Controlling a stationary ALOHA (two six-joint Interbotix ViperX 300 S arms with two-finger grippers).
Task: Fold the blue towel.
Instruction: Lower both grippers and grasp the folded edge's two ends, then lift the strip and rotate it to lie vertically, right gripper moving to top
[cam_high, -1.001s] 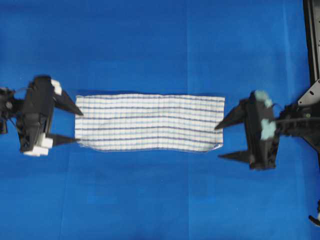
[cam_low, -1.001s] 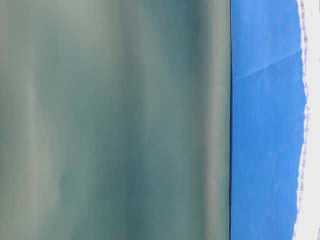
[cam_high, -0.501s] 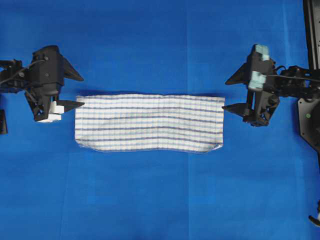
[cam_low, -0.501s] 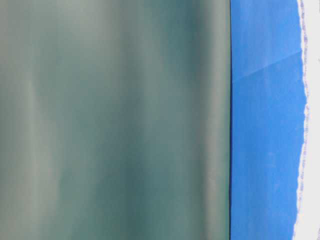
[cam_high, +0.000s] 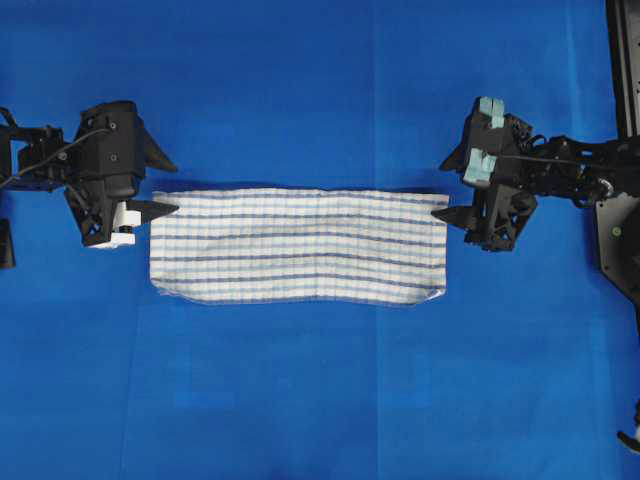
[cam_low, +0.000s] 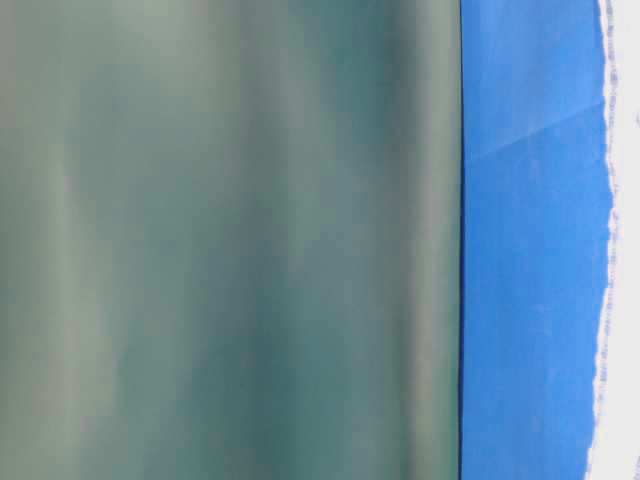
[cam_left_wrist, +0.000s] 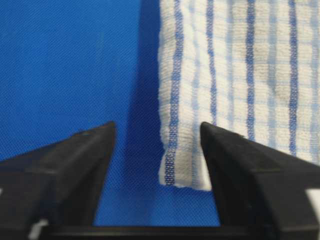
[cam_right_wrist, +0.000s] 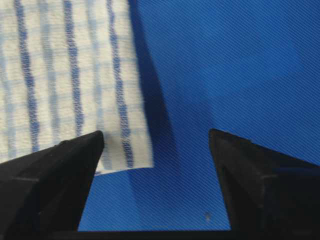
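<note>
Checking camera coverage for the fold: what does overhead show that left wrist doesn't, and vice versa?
Only overhead: the whole towel lying flat as a long strip, the left gripper at its left end, the right gripper at its right end, both open at the far corners.

Only left wrist: close detail of one towel corner, its weave and layered edge, sitting in the gap of the open gripper, nearer one finger.

Both: the striped towel, the blue table cover and the left gripper, open and not yet gripping.
</note>
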